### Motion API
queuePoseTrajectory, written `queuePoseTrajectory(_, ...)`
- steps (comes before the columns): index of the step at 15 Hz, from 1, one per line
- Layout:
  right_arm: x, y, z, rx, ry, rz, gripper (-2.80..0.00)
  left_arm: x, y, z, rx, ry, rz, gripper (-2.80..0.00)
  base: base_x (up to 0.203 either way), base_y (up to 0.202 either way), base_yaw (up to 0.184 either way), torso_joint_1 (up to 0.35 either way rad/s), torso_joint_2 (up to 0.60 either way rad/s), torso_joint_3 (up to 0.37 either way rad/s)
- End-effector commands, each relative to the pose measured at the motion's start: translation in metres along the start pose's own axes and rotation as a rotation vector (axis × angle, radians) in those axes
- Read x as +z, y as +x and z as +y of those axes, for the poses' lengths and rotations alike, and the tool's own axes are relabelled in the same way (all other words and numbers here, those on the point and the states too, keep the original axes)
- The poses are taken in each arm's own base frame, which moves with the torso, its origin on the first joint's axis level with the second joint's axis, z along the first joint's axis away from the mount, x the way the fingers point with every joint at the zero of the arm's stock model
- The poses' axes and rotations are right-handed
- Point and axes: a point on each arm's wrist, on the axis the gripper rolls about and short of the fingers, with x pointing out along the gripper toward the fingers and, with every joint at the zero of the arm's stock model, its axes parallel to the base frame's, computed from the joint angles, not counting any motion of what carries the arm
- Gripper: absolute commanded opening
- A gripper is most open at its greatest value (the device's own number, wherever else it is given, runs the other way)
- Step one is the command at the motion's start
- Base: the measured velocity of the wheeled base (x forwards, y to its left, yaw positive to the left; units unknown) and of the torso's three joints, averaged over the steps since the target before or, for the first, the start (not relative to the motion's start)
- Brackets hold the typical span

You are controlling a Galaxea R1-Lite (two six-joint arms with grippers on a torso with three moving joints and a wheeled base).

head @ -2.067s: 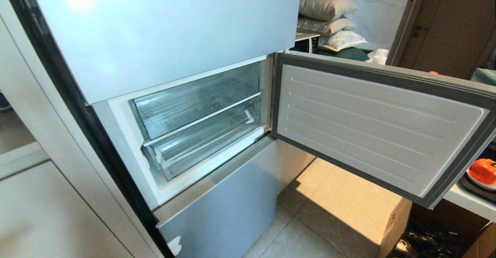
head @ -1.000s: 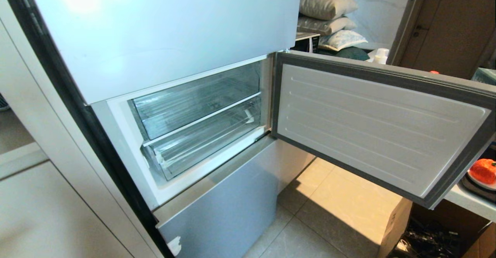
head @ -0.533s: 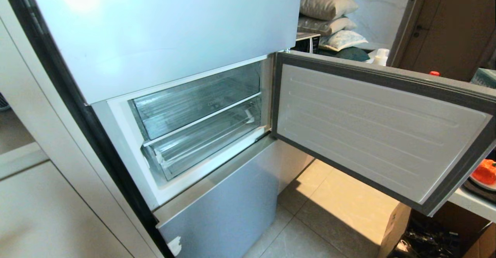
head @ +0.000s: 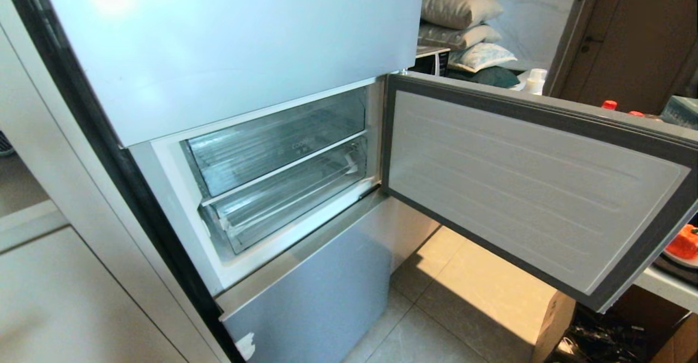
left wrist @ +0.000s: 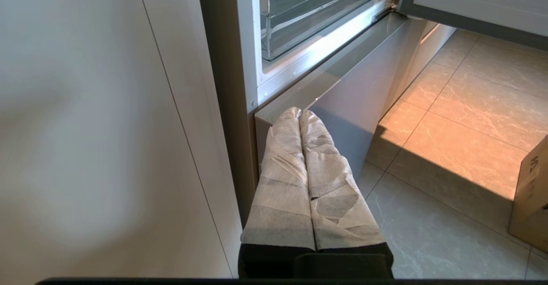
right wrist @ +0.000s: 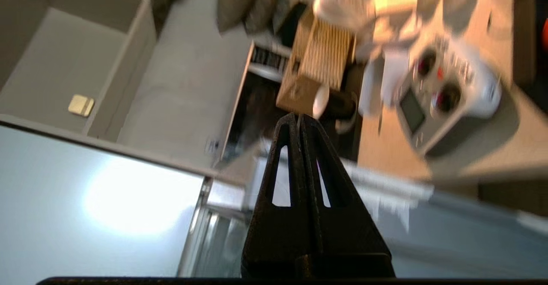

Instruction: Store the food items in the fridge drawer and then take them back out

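The fridge's middle compartment stands open. The fridge drawer [head: 283, 197] is the lower clear ribbed bin, pushed in, with a whitish patch at its front left corner; nothing lies in it. A shorter clear bin [head: 272, 139] sits above it. One of the food items [head: 685, 241], an orange-red lump, rests on a plate at the far right, partly hidden behind the open door [head: 523, 188]. Neither arm shows in the head view. My left gripper [left wrist: 299, 112], wrapped in pale tape, hangs shut and empty low by the fridge's bottom door. My right gripper [right wrist: 297, 116] is shut and empty, held near the door's top edge.
A pale counter [head: 662, 284] carries the plate at the right. A cardboard box [head: 556, 319] stands on the tiled floor [head: 469, 281] under the door. Pillows [head: 461, 8] are stacked behind the fridge. A white cabinet [head: 49, 276] flanks the fridge on the left.
The open door has swung a little further, its lower corner dropping in the head view and covering more of the orange-red lump. Two red caps now show above its top edge.
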Motion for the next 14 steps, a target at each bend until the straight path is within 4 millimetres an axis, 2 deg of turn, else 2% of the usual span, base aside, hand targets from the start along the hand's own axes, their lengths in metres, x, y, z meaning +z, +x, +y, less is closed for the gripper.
queuePoseTrajectory(1, 0.009, 0.004, -0.011, -0.007, -0.002, -0.04, -2.8, 0.0, 0.0, 0.0, 0.0, 0.0, 0.001, -2.8, 0.0, 0.0, 0.0, 0.0, 0.0, 0.0)
queuePoseTrajectory(4, 0.017, 0.03, -0.048, -0.058, 0.082, 0.001, -2.8, 0.0, 0.0, 0.0, 0.0, 0.0, 0.001, -2.8, 0.0, 0.0, 0.0, 0.0, 0.0, 0.0)
queuePoseTrajectory(7, 0.005, 0.068, -0.08, -0.089, 0.207, 0.109, -2.8, 0.0, 0.0, 0.0, 0.0, 0.0, 0.001, -2.8, 0.0, 0.0, 0.0, 0.0, 0.0, 0.0)
queuePoseTrajectory(10, -0.023, 0.095, -0.088, -0.088, 0.272, 0.235, -2.8, 0.0, 0.0, 0.0, 0.0, 0.0, 0.001, -2.8, 0.0, 0.0, 0.0, 0.0, 0.0, 0.0)
queuePoseTrajectory(14, -0.046, 0.114, -0.08, -0.065, 0.309, 0.326, -2.8, 0.0, 0.0, 0.0, 0.0, 0.0, 0.001, -2.8, 0.0, 0.0, 0.0, 0.0, 0.0, 0.0)
